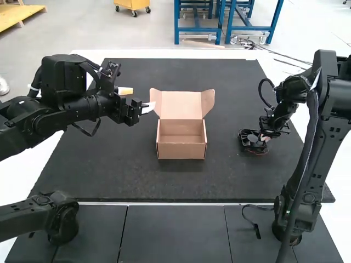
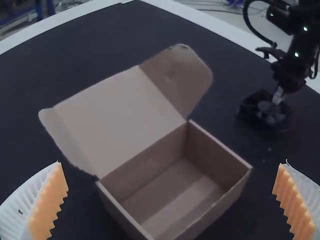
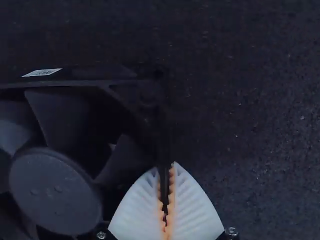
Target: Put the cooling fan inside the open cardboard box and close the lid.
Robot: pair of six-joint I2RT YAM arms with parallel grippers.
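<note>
Cooling fan [image 1: 250, 140] pinched by right end effector [image 3: 165, 202]

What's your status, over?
Right pincer shut on cooling fan, fan on mat. Left pincer open beside raised lid. Cardboard box open, empty.

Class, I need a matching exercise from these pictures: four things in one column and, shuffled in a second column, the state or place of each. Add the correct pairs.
Things
1. cardboard box
2. cooling fan
3. left end effector
4. right end effector

States or places
A. shut on the fan's frame
B. open, in the air to the left of the box
C. lid up, nothing inside
D. lying on the black mat, to the right of the box

Pairs: 1-C, 2-D, 3-B, 4-A
</note>
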